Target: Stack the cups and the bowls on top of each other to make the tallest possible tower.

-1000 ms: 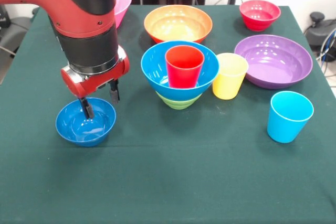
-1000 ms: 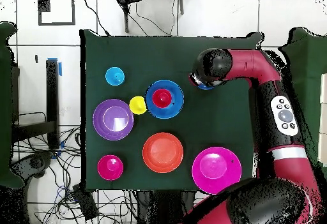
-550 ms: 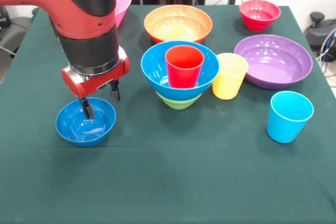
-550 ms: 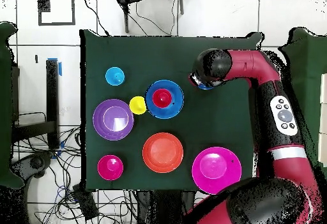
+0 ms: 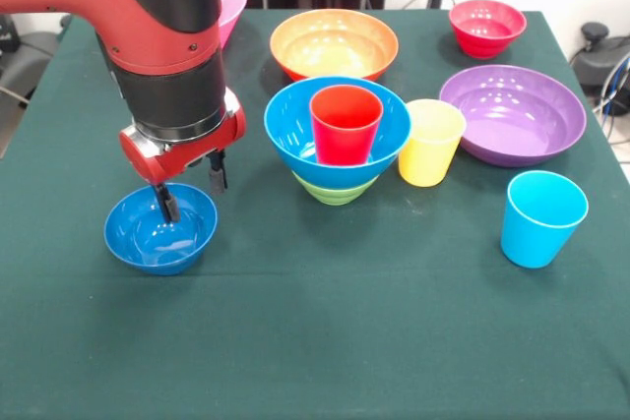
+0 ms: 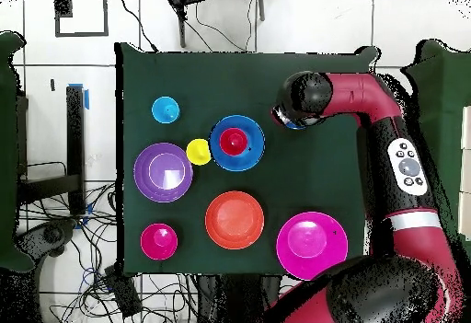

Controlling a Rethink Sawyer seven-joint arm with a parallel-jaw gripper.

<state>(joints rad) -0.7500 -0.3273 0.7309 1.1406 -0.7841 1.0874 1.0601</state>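
Gripper [image 5: 190, 187]: fingers apart, straddling the far rim of the small blue bowl [image 5: 160, 229]; one finger [image 5: 164, 203] is down inside the bowl, the other [image 5: 217, 171] outside the rim. Contact with the rim not resolvable from the front view, probably near or just touching.
Small blue bowl: on the green tablecloth [image 5: 325, 341], directly under the gripper; in the overhead view it is almost wholly hidden by the arm's wrist [image 6: 304, 96], only a blue sliver showing.
Tower [image 5: 338, 141]: beside the gripper, apart from it; green bowl [image 5: 333, 190] at the bottom, large blue bowl [image 5: 295, 130] nested on it, red cup [image 5: 346, 124] upright inside.
Yellow cup [image 5: 430, 142]: upright, just beyond the tower from the gripper, close to the large blue bowl.
Sky-blue cup [image 5: 540, 217]: upright, alone, well apart from the gripper, past the yellow cup.
Purple bowl [image 5: 512, 113]: well apart, behind the sky-blue cup.
Orange bowl [image 5: 334, 43]: behind the tower.
Small red bowl [image 5: 486, 27]: farthest from the gripper, at the table corner.
Pink bowl [image 5: 227, 5]: behind the arm, partly hidden by it.
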